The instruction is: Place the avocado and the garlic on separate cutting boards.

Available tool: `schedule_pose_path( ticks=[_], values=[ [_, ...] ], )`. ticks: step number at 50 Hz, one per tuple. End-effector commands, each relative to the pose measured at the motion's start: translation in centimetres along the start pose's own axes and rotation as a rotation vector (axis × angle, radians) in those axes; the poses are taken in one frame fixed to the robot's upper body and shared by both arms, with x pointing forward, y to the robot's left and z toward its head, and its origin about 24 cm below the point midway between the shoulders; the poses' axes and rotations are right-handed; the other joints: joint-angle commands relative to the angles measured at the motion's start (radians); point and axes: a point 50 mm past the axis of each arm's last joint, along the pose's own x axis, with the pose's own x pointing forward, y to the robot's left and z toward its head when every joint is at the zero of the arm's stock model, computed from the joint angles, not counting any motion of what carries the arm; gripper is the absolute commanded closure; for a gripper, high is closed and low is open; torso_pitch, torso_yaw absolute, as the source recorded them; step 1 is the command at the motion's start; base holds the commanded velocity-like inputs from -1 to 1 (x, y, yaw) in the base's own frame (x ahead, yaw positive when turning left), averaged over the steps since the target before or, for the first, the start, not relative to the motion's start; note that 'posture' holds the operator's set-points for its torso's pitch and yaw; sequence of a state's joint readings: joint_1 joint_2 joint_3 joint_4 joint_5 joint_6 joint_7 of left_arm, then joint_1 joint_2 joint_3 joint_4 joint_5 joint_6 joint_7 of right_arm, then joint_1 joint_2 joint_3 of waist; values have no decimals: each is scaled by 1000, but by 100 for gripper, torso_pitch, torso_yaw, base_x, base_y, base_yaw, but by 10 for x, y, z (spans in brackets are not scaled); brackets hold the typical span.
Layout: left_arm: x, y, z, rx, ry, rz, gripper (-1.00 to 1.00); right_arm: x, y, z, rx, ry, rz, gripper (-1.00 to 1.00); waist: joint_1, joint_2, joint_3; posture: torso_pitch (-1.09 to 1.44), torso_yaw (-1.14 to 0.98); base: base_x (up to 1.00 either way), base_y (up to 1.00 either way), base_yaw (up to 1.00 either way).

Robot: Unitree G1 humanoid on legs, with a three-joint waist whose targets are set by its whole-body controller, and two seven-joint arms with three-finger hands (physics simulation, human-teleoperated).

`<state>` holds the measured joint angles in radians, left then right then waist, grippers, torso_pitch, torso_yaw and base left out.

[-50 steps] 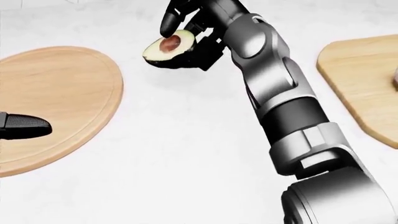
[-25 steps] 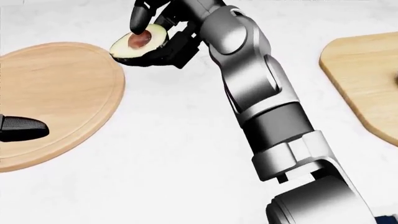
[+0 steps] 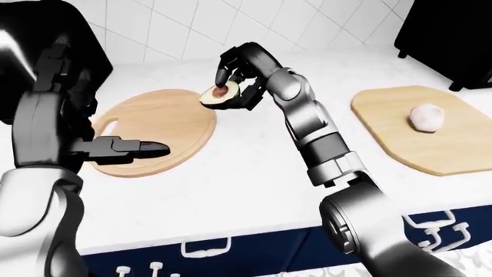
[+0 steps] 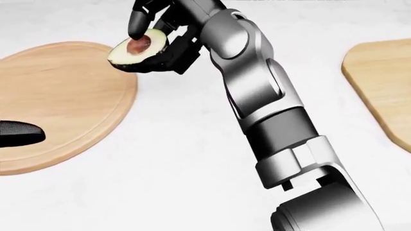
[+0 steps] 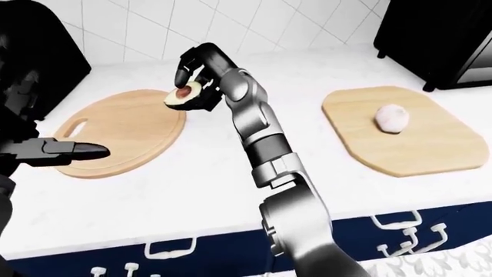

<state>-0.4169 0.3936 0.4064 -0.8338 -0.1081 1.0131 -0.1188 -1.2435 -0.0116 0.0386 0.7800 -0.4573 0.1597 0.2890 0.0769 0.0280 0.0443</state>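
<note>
Avocado half over the round board's edge
Right hand (image 4: 151,29) clamped on avocado (image 4: 137,50) at the round board's (image 4: 58,96) two o'clock; left hand (image 3: 127,148) fingers together; garlic (image 3: 425,117) on other board (image 3: 385,124)

In the head view, the garlic (image 3: 425,117) is out of frame and both boards are cropped

right hand (image 4: 151,36): fingers closed, arm extended | left hand (image 3: 127,148): fingers straight, level

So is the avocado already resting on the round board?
No, the avocado sits in the right hand, its fingers closed round it, above the round board's edge.
</note>
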Motion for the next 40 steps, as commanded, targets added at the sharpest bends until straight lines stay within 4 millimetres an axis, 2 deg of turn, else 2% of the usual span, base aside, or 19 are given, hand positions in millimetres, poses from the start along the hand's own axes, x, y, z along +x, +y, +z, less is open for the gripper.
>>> schedule_pose_path(
  ticks=[1, 18, 40],
  values=[
    [-1, 3, 12, 17, -70, 16, -100, -1, -16, 29, -23, -108, -57, 53, 4, 6, -29, 0, 17, 0, 0, 0],
    [-2, 3, 9, 18, -65, 18, -100, 0, -15, 28, -21, -102, -51, 53, 100, 2, -36, 0, 25, 0, 0, 0],
    [-4, 3, 8, 22, -65, 23, -100, 0, -13, 26, -21, -87, -43, 54, 268, 21, -50, 0, 36, 0, 0, 0]
  ],
)
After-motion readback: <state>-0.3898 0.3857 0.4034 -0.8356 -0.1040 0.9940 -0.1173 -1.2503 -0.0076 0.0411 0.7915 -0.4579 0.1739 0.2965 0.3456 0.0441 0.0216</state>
